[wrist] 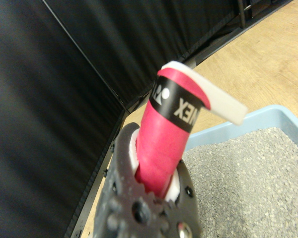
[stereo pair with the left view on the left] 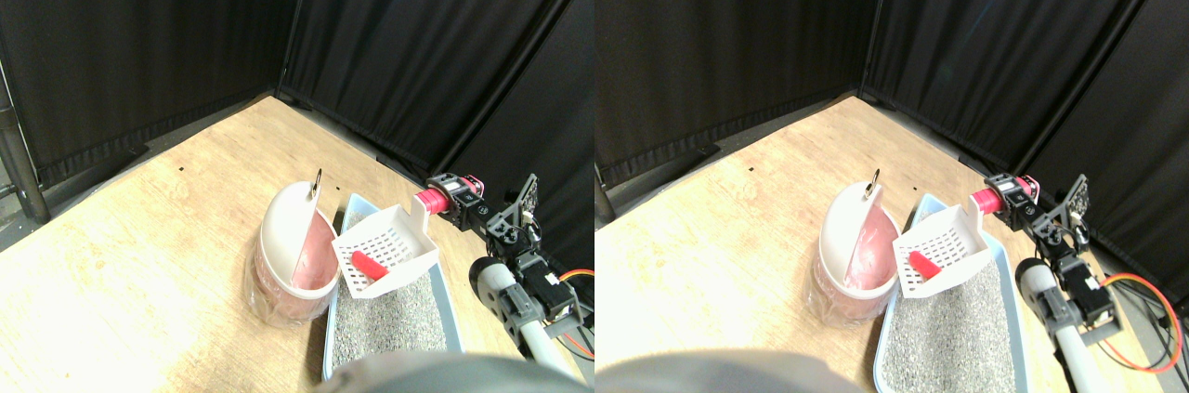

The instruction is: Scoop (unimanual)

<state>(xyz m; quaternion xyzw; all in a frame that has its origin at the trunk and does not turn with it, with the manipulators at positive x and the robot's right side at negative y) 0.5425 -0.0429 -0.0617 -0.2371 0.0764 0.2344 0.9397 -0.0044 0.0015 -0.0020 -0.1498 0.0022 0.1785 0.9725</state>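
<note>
White scoop (stereo pair with the left view on the left: 387, 246) — red piece (stereo pair with the left view on the left: 368, 265) inside; tray (stereo pair with the left view on the left: 442, 281) — grey litter (stereo pair with the left view on the left: 390, 314); claw (stereo pair with the left view on the left: 444, 196) grips handle (stereo pair with the left view on the left: 429, 200)

Right manipulator raised from lower right, gripper (stereo pair with the left view on the left: 450, 196) jaws clamped on a pink-wrapped handle (wrist: 164, 144)

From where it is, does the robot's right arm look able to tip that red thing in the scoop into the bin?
Probably yes. The white slotted plastic scoop, carrying the small red object, hangs right beside the round white swing-lid bin, with nothing between them. The lid looks tilted open.
</note>
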